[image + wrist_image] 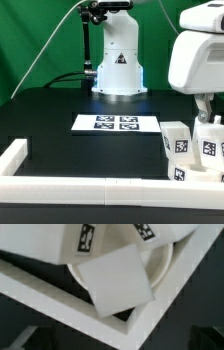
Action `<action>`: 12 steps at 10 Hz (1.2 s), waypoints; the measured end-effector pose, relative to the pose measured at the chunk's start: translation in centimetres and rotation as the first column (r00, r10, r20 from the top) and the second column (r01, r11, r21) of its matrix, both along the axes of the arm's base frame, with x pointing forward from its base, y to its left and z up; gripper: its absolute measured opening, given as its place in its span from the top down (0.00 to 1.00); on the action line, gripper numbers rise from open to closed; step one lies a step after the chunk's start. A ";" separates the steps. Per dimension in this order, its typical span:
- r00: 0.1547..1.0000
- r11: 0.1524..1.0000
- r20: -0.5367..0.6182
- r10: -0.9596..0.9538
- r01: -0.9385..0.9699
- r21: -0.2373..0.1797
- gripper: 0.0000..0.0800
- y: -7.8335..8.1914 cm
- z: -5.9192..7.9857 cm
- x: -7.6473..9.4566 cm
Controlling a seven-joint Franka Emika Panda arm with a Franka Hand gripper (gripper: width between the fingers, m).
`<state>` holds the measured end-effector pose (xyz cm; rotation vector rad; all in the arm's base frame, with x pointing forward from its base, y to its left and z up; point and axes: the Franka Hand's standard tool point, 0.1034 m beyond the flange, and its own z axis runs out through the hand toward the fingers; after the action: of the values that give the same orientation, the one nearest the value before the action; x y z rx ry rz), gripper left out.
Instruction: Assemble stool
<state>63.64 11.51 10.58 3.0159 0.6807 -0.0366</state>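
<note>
The stool's white parts crowd the rail corner at the exterior view's right front. Two chunky legs with black-and-white tags stand there, side by side. In the wrist view a plain-faced leg (115, 279) lies across the round seat disc (163, 264), and tagged legs (85, 238) sit beyond. My gripper (205, 104) hangs just above these parts. In the wrist view my gripper (115, 341) is open and empty, its dark fingertips (24, 339) blurred at the frame's edges.
The white border rail (70, 188) runs along the table's front and up the exterior view's left; its corner (60, 297) lies beside the parts. The marker board (116, 122) lies mid-table before the robot base (118, 70). A green backdrop stands behind.
</note>
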 end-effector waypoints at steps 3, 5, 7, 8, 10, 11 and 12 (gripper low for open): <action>1.000 1.000 0.001 -0.012 0.012 -0.003 0.19 -0.4 -0.7 -0.2; 1.000 1.000 0.001 -0.015 0.015 -0.003 0.19 -0.5 -0.7 -0.1; 1.000 1.000 -0.008 0.000 0.000 -0.003 0.19 -0.8 -1.1 -0.4; 1.000 1.000 -0.008 0.022 -0.022 0.001 0.19 -0.9 -1.6 -0.4; 1.000 1.000 -0.006 0.028 -0.028 0.003 0.19 -0.8 -1.7 -0.3; 1.000 1.000 -0.006 0.024 -0.024 0.002 0.19 -0.8 -1.7 -0.3; 1.000 1.000 -0.006 0.020 -0.020 0.002 0.19 -0.8 -1.7 -0.3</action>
<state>63.30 10.72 8.84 3.0120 0.7124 -0.0437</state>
